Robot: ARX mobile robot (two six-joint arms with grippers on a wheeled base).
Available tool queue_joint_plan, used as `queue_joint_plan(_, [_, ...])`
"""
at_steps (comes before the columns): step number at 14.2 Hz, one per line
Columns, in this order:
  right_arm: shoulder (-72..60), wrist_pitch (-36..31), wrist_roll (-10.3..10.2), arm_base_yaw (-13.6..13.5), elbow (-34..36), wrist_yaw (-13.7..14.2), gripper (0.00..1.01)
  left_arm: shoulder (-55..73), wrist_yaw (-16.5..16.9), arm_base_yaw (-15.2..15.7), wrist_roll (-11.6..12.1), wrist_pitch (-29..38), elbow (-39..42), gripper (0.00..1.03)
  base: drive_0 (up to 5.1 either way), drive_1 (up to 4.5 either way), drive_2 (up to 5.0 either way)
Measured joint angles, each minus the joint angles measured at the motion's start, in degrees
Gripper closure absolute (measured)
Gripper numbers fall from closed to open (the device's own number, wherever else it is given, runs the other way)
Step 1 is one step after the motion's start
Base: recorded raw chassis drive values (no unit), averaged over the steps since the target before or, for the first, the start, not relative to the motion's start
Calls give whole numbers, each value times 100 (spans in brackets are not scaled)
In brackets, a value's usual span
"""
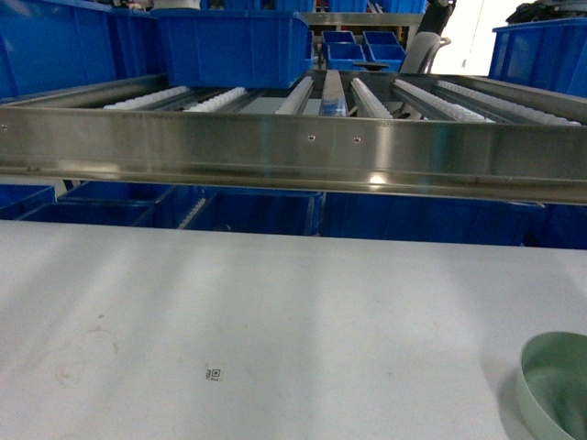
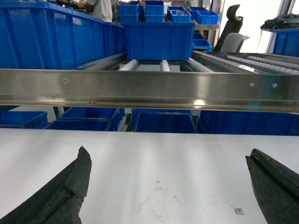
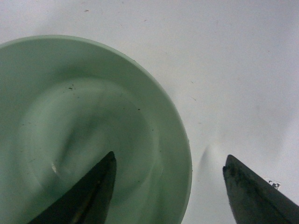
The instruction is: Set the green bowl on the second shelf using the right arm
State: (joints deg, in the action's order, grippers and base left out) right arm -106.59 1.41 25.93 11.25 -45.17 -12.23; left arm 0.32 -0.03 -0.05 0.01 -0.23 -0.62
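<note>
- Left gripper (image 2: pixel 168 186): jaws spread wide, level, low, facing forward, holding nothing.
- Right gripper (image 3: pixel 168 186): jaws apart, pointing down, nothing clamped between them.

- I see the green bowl (image 3: pixel 88 116) as smooth and softly glossy.
- The table (image 1: pixel 275 312) looks matt white, faintly scuffed.
- The shelf rail (image 1: pixel 293 147) is brushed, reflective metal.
- At twelve o'clock, the crates (image 1: pixel 234 46) look like smooth blue plastic.
</note>
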Motion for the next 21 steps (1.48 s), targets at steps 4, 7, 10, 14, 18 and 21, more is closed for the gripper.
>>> queue_joint_plan(4, [-240,-98,-162,-37,-83,22,78,0,0,0,0,0,0,5,0,0,0])
queue_joint_plan(7, [-282,-247,-295,-74,-52,-46,99,0,0,0,0,4,0,5,0,0,0])
queue_joint_plan(10, [-227,-476,-391,-74,94,-68,99,0,0,0,0,0,0,5,0,0,0])
queue_joint_plan(14, [173,-988,-533,-85,420,-96,99,0,-2,0,0,0,0,5,0,0,0])
queue_joint_plan(18, [726,-1488,-557,-68,713,-164,99,0,0,0,0,0,0,5,0,0,0])
queue_joint_plan(21, [1482,-1773,-828,9,935,-522,99,0,-2,0,0,0,0,5,0,0,0])
